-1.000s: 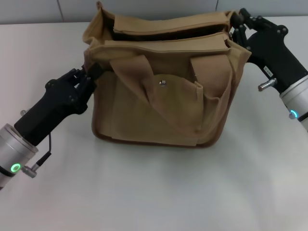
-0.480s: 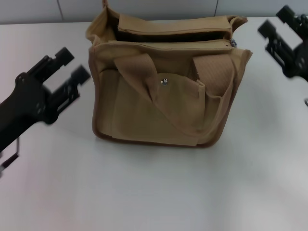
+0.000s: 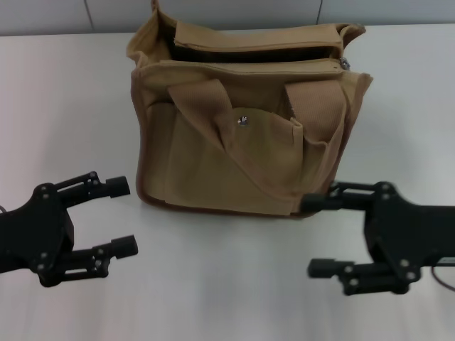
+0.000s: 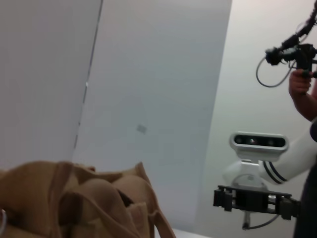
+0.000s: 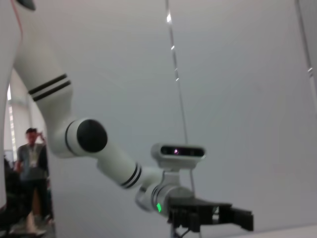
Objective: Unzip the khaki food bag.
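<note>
The khaki food bag (image 3: 245, 124) sits upright at the back middle of the white counter (image 3: 227, 284), its top already gaping with the zipper pull (image 3: 344, 64) at the right end — the unzipping looks done. The left hand (image 3: 121, 217) and right hand (image 3: 316, 234) hover low in front, both spread and empty — the next move, I'd judge, is only parking.

The khaki food bag (image 3: 245, 121) is a big, boxy bag made of tan cloth with darker brown edges. It stands upright on the white table (image 3: 227, 284), toward the back. Its top gapes open, and it is dark inside. The metal zipper pull (image 3: 344, 63) sits at the bag's right end. One wide strap handle loops down over the front. A small silver snap (image 3: 242, 120) shines on the front pocket inside the loop.
</note>
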Tool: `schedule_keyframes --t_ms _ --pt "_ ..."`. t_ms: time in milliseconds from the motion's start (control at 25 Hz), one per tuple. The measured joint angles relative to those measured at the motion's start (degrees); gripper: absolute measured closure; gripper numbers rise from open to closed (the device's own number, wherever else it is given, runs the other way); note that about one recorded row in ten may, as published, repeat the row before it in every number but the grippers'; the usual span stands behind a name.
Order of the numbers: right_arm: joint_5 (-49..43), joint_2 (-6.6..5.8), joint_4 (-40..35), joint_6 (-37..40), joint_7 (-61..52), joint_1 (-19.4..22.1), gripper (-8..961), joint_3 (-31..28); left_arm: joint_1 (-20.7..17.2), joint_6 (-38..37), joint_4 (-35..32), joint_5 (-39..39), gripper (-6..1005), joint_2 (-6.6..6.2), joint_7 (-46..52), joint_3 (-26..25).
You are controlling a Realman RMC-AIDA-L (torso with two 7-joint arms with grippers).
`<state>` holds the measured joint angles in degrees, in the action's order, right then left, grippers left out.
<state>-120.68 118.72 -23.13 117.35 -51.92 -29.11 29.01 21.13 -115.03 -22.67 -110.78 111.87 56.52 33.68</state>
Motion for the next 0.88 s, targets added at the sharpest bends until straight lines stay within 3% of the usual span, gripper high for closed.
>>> schedule_keyframes --t_ms 280,600,880 --pt "-0.21 0.48 3.58 -5.73 -1.66 -2.88 223 2.83 0.2 -0.11 -0.94 0.33 184 -0.8 2.86 1.97" --pt "-0.17 0.72 6.67 -9.48 -3.24 -5.0 218 2.95 0.45 -0.25 -1.96 0.44 184 -0.35 4.22 2.2" --pt "1.45 0.87 8.01 -9.65 -3.16 -4.8 213 2.53 0.36 -0.28 -2.02 0.47 184 0.89 3.68 2.25"
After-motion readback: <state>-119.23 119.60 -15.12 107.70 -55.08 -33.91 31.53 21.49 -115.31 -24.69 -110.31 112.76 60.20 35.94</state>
